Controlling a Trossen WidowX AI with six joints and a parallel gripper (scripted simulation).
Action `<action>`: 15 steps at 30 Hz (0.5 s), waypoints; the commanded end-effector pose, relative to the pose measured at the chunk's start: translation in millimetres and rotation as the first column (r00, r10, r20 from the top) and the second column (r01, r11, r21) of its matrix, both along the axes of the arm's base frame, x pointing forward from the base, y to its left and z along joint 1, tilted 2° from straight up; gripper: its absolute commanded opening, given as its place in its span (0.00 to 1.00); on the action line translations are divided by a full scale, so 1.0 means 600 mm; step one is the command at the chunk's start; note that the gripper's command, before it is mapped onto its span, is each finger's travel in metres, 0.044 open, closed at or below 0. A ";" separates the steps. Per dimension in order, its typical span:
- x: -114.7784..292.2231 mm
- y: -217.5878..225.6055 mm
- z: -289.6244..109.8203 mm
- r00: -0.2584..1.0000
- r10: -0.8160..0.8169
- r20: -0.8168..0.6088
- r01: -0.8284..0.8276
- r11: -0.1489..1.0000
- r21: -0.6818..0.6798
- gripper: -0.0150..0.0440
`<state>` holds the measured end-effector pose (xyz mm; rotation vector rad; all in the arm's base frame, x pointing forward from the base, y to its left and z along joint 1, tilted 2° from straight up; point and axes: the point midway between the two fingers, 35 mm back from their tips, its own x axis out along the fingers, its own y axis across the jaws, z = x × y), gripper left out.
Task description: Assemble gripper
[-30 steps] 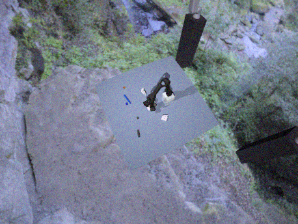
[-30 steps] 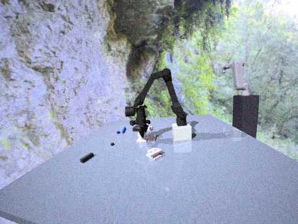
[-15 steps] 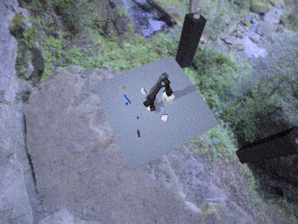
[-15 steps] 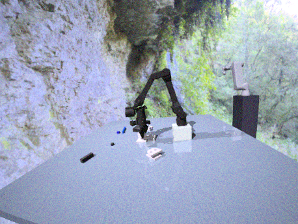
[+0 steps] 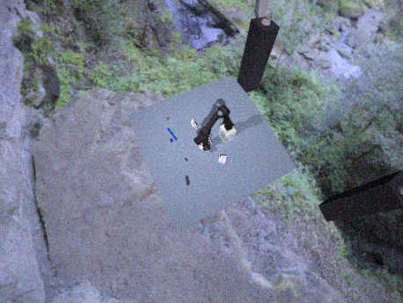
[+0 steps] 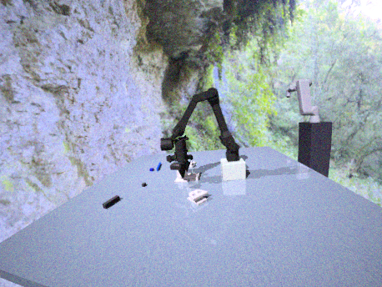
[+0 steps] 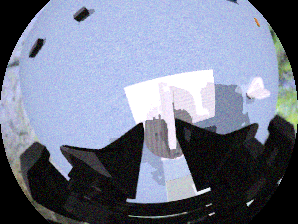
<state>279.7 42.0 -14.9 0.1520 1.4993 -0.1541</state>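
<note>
The white gripper base (image 7: pixel 142 100) (image 6: pixel 180 179) lies flat on the table under my hand. My gripper (image 7: pixel 158 124) (image 6: pixel 183 176) points down and is shut on a pale jaw (image 7: pixel 169 125), whose long bar shows between the fingertips. The jaw is over the near part of the base; a grey rounded part shows beneath it. Whether it sits on a pin or the teeth mesh cannot be told. Another pale piece (image 5: pixel 194 123) (image 6: pixel 193 164) (image 7: pixel 257 89), apparently the other jaw, lies apart from the base. A pale piece (image 5: pixel 223 158) (image 6: pixel 198 197), apparently the housing plate, lies separately on the table.
A blue bar (image 5: pixel 172 134) (image 6: pixel 158 166) and small blue piece (image 5: pixel 172 140) (image 6: pixel 152 169) lie beyond the base. A black bar (image 5: pixel 187 180) (image 6: pixel 111 202), small black piece (image 5: pixel 186 159) (image 6: pixel 143 184) and orange piece (image 5: pixel 168 118) (image 7: pixel 257 22) also lie about. The arm stands on a white block (image 6: pixel 233 170).
</note>
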 end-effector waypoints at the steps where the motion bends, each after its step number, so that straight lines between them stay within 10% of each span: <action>1: -0.001 0.001 -0.003 1.000 -0.007 -0.003 0.008 1.000 0.006 0.48; 15: 0.000 0.001 -0.011 1.000 -0.013 -0.003 0.013 1.000 0.006 0.48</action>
